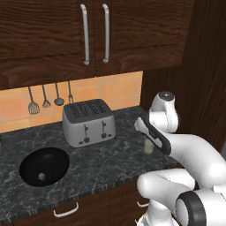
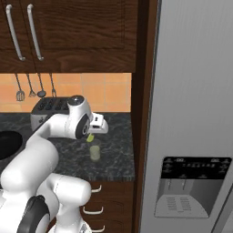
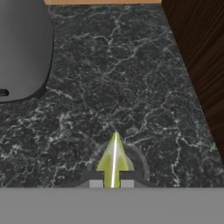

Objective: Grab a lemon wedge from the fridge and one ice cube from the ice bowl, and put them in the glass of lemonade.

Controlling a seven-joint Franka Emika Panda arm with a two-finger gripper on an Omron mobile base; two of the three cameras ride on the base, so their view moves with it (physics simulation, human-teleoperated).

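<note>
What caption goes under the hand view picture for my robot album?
The tool holds a lemon wedge right over the glass of lemonade on the counter.

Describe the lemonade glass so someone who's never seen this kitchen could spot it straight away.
Find the tall grey fridge; the dark marble counter lies to its left. Near that counter's fridge end stands the small clear glass of pale yellow-green lemonade, far shorter than the silver four-slot toaster.

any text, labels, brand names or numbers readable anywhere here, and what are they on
No text can be read in these pictures.
The fridge has small pale marks on its black dispenser panel, too small and blurred to read.
The toaster shows dark levers and knobs on its front, with no legible label.
The cabinet doors carry plain handles, no writing.
</note>
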